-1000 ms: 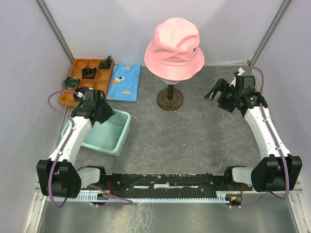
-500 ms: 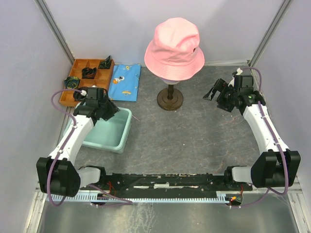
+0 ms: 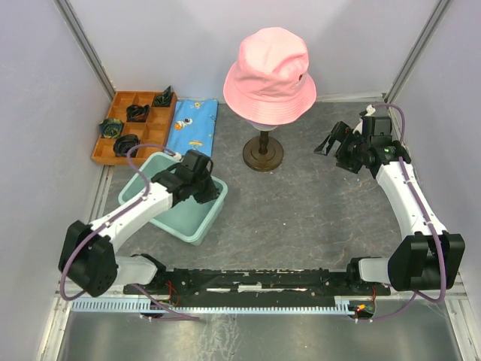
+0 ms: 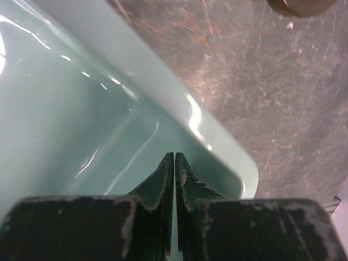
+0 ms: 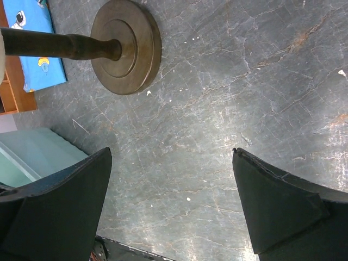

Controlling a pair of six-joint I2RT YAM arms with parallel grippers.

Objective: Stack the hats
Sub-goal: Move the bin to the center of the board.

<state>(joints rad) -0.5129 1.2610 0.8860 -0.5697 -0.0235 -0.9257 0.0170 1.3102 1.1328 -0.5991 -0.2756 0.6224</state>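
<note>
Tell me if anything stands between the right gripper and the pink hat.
Nothing visible does. The open right gripper hovers right of the pink hat, only table between them. The teal bin and left gripper are across the stand.

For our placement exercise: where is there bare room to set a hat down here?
Free: bare tabletop between teal bin, stand base and right arm. Crowded: back-left corner, with wooden tray, blue cloth and bin.

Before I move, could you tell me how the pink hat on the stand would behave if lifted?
The pink hat looks like soft cloth with a drooping brim, so probably floppy and light. The narrow stand might tip if tugged sideways.
</note>
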